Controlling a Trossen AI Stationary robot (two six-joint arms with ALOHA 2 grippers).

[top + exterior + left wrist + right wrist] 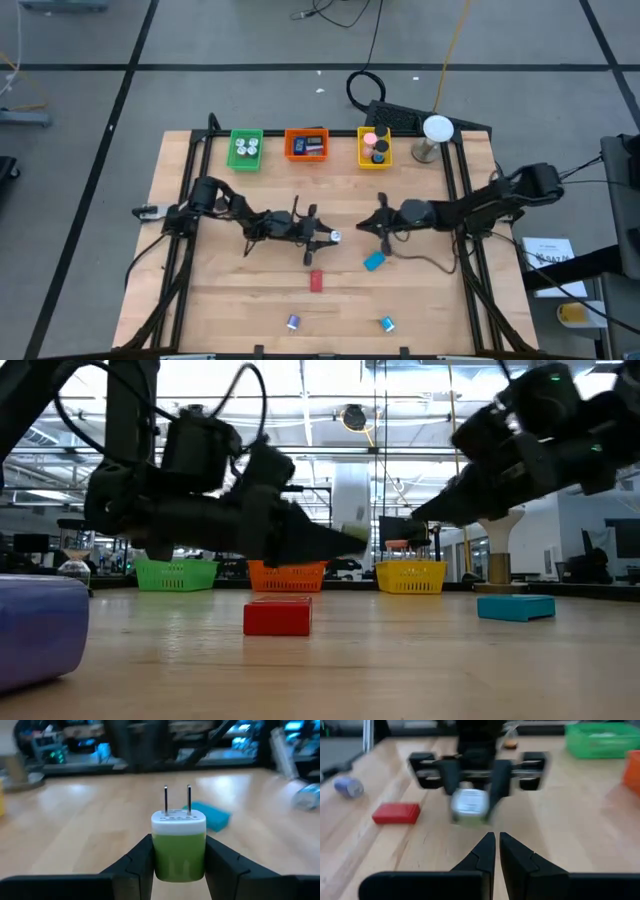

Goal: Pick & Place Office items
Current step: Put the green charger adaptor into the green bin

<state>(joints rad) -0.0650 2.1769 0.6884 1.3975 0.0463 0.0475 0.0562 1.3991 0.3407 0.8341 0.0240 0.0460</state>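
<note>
A small charger plug, green-bodied with a white face and two metal prongs, sits between the fingers of my left gripper near the table's middle. It also shows in the right wrist view, charger. My right gripper faces it from the table's right, shut and holding nothing, a short way off. A red block, a blue block, a purple roll and a blue roll lie flat on the wood nearer the front edge. My left gripper pinches the charger's green body by its two opposite sides, one finger on each. The fingers lie level and point toward the table's right. The white face and prongs stick up above the fingertips. The charger hangs clear of the table.
Green, orange and yellow trays stand in a row at the far edge, each with items inside. A white ball on a stand is at the far right. Cables trail along the right arm.
</note>
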